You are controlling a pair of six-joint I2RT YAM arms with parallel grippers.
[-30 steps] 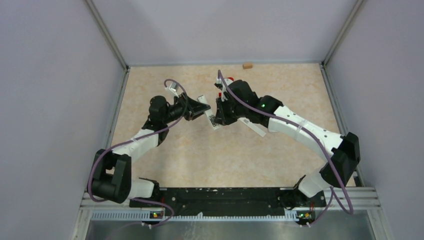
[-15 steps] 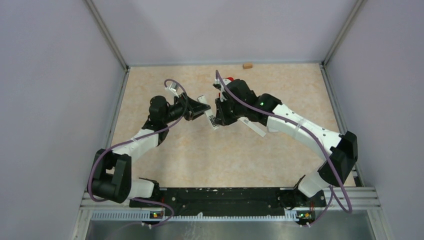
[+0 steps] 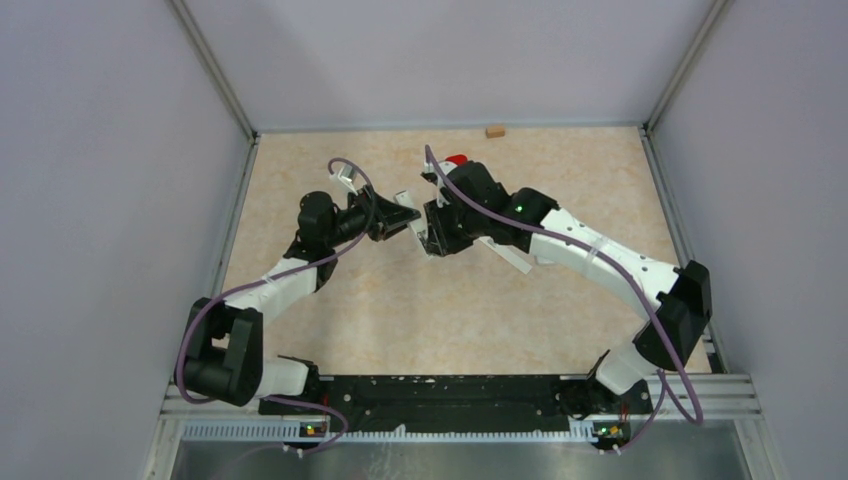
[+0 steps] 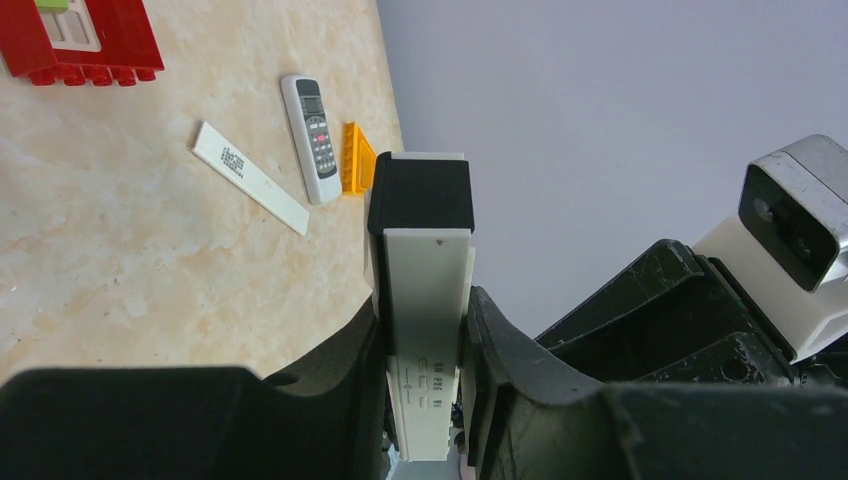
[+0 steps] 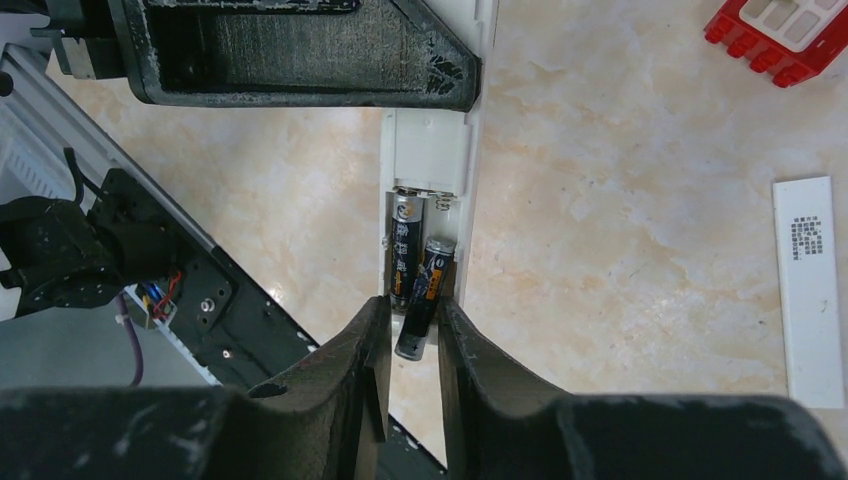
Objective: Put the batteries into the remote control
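With the left gripper (image 4: 425, 345) clamping the remote control (image 4: 428, 265), the right gripper (image 5: 411, 335), jaws narrow, straddles the tilted battery (image 5: 428, 283) lying lengthwise beside the seated battery (image 5: 402, 250); whether it pinches cannot be told.

Table (image 3: 400, 310) was a beige marbled top. On it: tan block (image 3: 494, 130) at the far edge; red studded block (image 4: 130, 45); white remote (image 4: 316, 125) lying buttons up, with an orange piece (image 4: 356, 158) just beside it; flat white strip (image 4: 250, 178) with a printed label near the remote's other side, not touching.
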